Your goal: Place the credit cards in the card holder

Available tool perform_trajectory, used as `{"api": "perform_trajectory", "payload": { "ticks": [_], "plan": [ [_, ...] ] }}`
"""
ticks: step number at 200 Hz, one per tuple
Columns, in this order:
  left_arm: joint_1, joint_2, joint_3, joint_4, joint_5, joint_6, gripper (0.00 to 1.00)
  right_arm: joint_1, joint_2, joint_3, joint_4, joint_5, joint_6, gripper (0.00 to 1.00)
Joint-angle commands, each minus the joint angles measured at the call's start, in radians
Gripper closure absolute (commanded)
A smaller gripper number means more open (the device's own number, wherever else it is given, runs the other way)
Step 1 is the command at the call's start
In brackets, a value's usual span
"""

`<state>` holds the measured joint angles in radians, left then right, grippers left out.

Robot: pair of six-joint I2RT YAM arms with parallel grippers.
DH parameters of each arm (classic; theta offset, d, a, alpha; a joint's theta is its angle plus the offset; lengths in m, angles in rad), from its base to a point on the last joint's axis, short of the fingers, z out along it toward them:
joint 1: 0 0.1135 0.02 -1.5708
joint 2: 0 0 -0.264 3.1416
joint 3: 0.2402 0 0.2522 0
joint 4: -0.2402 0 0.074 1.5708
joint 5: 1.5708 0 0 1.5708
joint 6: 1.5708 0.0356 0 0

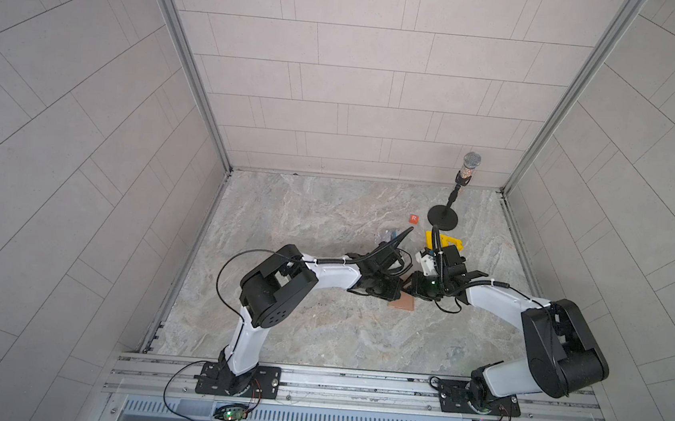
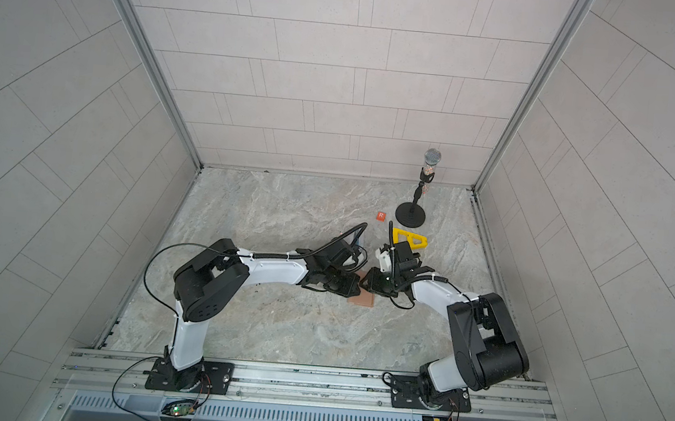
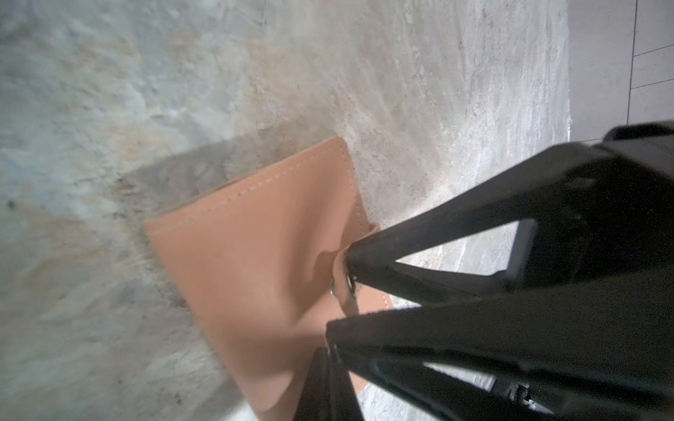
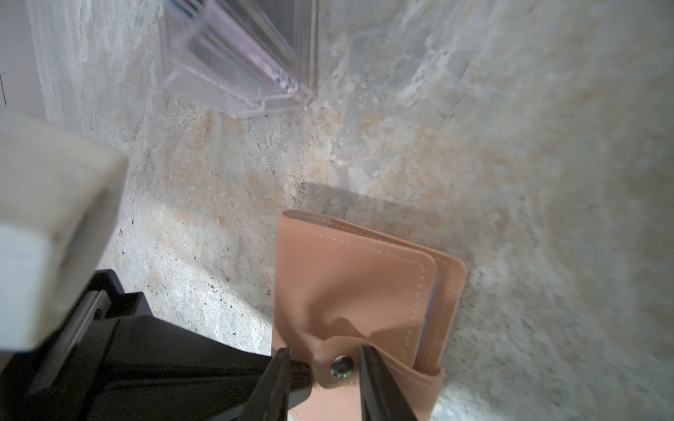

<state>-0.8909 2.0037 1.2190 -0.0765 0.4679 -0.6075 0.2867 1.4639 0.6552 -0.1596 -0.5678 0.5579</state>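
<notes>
The tan card holder (image 4: pixel 350 284) lies folded on the marble table, its snap tab (image 4: pixel 341 364) unfastened; in both top views only a corner shows (image 1: pixel 402 302) (image 2: pixel 361 301) under the two wrists. My right gripper (image 4: pixel 322 364) is open, one finger on each side of the snap tab. My left gripper (image 3: pixel 330 386) is shut on the card holder's edge beside the tab, and its tip shows in the right wrist view (image 4: pixel 301 371). The credit cards (image 1: pixel 515 247) stand in a clear stand behind the left arm, mostly hidden.
The clear acrylic stand (image 4: pixel 237 65) is just beyond the card holder. A small orange square marked R (image 1: pixel 413 218), a yellow plastic piece (image 1: pixel 447 243) and a microphone on a round black base (image 1: pixel 443 218) stand at the back right. Tiled walls close in three sides.
</notes>
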Motion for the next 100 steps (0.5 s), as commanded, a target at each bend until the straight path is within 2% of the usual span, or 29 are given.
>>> {"api": "perform_trajectory", "payload": {
  "ticks": [1,100],
  "plan": [
    [-0.005,0.032,-0.005,-0.001,-0.024,-0.009,0.96,-0.003,0.005,-0.028,-0.041,0.049,0.01,0.66],
    [-0.005,0.042,-0.079,-0.019,-0.058,-0.022,0.97,-0.003,-0.1,0.029,-0.133,0.05,0.014,0.57]
  ]
}}
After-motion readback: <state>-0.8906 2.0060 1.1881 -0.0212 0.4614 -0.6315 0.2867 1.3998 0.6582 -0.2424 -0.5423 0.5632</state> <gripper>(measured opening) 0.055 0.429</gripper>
